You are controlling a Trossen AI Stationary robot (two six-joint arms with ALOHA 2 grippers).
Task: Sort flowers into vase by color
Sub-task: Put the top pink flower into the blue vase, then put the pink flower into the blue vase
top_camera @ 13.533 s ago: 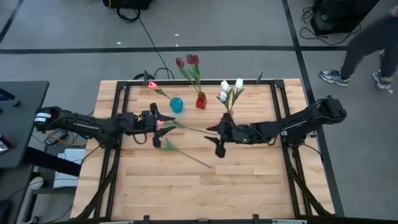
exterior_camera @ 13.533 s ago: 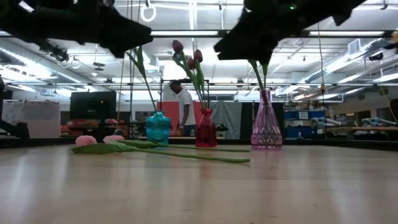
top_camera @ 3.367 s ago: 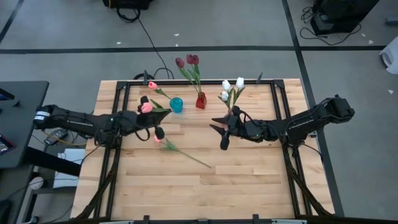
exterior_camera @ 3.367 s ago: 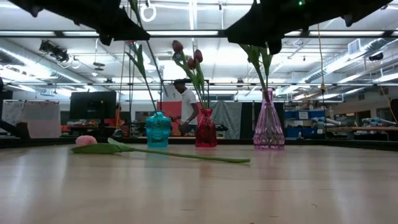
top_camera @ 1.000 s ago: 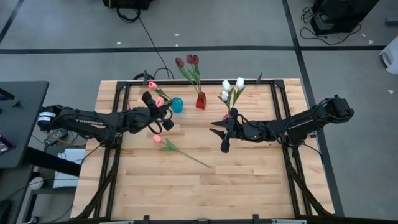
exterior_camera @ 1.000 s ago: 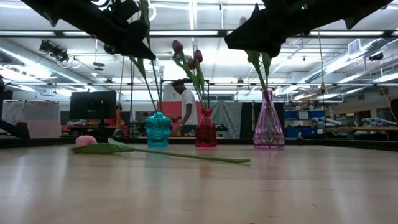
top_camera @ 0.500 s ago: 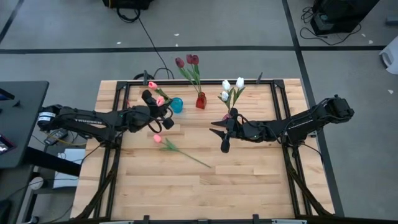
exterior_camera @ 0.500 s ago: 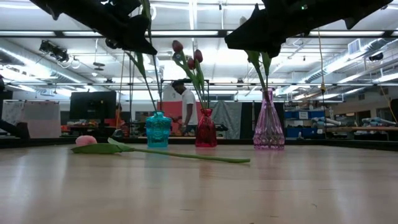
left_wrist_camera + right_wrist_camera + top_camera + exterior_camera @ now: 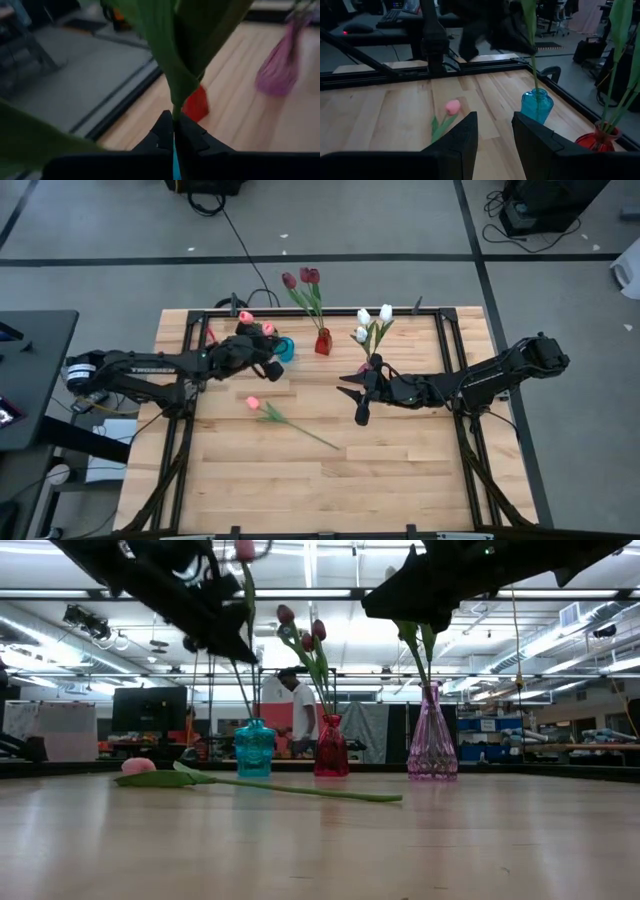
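Above teal vase (image 9: pixel 285 348), left tool (image 9: pixel 174 131) pinching tulip stem (image 9: pixel 176 95), bloom unseen, right tool (image 9: pixel 495 131) open.

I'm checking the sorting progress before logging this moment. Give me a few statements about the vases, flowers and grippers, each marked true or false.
1. The left gripper is shut on a pink tulip over the teal vase. True.
2. The right gripper holds a white tulip. False: it is open and empty.
3. One pink tulip on the table lies flat. True.
4. The red vase holds white tulips. False: dark red ones; the white tulips stand in the pink vase.
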